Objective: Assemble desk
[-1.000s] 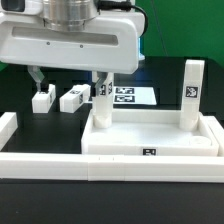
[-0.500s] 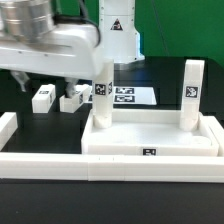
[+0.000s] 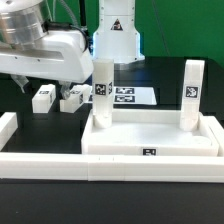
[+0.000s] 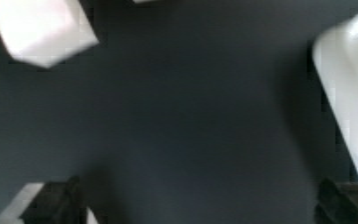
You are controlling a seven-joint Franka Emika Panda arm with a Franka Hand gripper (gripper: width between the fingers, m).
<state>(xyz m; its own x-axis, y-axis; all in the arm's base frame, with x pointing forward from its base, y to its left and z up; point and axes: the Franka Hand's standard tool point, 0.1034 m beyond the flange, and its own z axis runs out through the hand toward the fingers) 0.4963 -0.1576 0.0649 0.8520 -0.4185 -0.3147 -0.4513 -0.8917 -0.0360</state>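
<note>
1. Black table (image 3: pixel 150 40) – everything sits on it. A white border rail (image 3: pixel 60 166) runs along the front edge.
2. Desk tabletop (image 3: pixel 150 138) – tray-shaped, flat on the table at the exterior view's right, well apart from the arm.
3. Marker board (image 3: pixel 130 96) – flat behind the tabletop, not involved.
4. Two standing legs – one (image 3: pixel 100 92) upright in the tabletop's back corner on the exterior view's left, the other (image 3: pixel 192 90) upright in the back corner on its right. The front corners carry no leg.
5. Two loose legs – one (image 3: pixel 42 97) and its neighbour (image 3: pixel 73 98) lie on their sides, just beside each other, at the exterior view's left. Their long axes run roughly away from that camera.
6. Gripper (image 3: pixel 43 86) – hangs over bare table beside the loose pair, with no leg below the fingers. My guess is the next move is further to the exterior view's left with the hand tilting, leaving both legs lying.
7. Fingers (image 4: pixel 55 203) – spread wide in the wrist view, with only bare table between them. They hold and touch nothing. A white block (image 4: pixel 48 30), probably a loose leg, lies ahead of the tips, not yet between them.
</note>
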